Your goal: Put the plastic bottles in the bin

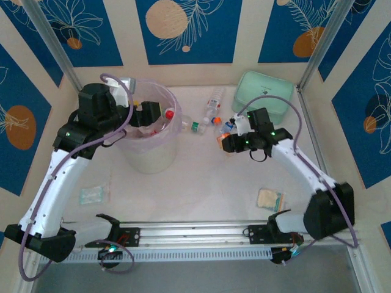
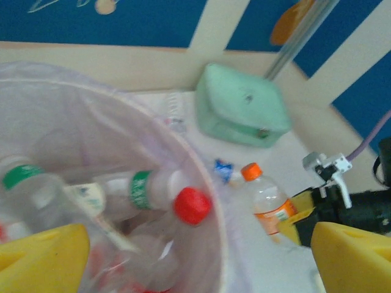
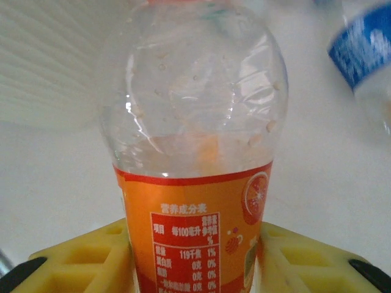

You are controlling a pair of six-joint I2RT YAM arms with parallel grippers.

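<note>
Right gripper [image 3: 195, 259] pinching 1 orange-label bottle [image 3: 192, 122], bottom of frame; contact looks firm, I'd expect no slip. Left gripper [image 2: 201, 256] spread over bin [image 1: 149, 155].

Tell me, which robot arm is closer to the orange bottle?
Right. The right arm has its jaws against both sides of the orange bottle. The left arm is farther off, jaws open above the bin.

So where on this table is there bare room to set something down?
The widest bare patch is the middle of the table, bordered by the bin, the right arm, the near rail, the pale packet and the beige packet. Crowded: the back strip between bin and mint-green case, where loose bottles lie and the right gripper grips an orange-label bottle.
</note>
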